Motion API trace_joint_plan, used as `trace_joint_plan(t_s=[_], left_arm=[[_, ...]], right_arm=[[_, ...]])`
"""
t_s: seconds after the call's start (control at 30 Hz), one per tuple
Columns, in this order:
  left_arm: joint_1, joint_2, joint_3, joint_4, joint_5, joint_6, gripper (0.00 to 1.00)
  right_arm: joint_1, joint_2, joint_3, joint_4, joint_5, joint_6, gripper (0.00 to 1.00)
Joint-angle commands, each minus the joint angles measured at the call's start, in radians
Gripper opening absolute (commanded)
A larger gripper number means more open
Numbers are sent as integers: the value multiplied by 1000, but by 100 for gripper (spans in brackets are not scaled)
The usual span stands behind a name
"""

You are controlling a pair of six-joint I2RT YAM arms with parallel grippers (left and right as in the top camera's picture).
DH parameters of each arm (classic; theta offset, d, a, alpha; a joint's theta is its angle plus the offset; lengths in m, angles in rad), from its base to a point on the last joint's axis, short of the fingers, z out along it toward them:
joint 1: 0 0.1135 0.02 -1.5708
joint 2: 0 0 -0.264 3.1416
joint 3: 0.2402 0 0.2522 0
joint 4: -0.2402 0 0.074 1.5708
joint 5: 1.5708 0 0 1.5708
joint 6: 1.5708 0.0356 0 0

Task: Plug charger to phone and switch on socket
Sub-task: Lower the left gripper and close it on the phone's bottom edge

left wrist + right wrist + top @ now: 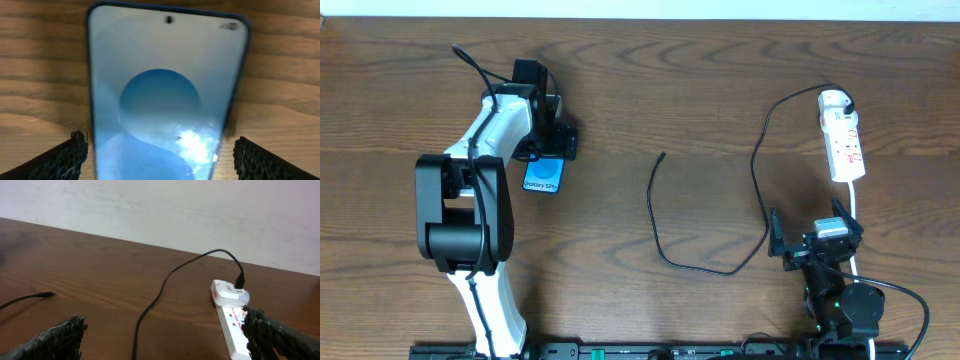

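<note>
Phone lies flat between the fingers of your left gripper. They stand apart, one at each long edge about halfway along the phone. A strip of wood shows between the phone and one finger, and you cannot tell whether the other finger touches. From that gripper the phone reaches straight ahead, screen up, blue with a pale swirl and a darker blue disc. Its small camera hole sits at the far end. From overhead the white print on the screen reads "Galaxy S25", the last mark being too small to be sure of. Well out from this hand, toward your other arm, the charger lies loose on the table, and its plug tip touches nothing. Your right gripper is also spread, with nothing between its fingers. The cable runs across the wood ahead of it, with the free tip far off to its left. Just ahead and to its right lies the socket, a white strip whose near end passes behind the right finger in the wrist view. The charger's black plug sits in the strip's far end. The strip's red marks are too small to read.
</note>
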Motion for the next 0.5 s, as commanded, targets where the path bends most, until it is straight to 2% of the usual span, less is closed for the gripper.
trace_joint_plan(t_s=[0.0, 0.47], left_arm=[[0, 32, -3, 7, -64, -18, 94], [-50, 95, -3, -3, -53, -19, 93]], right_arm=[[3, -5, -4, 0, -6, 10, 99], [3, -5, -4, 0, -6, 10, 99]])
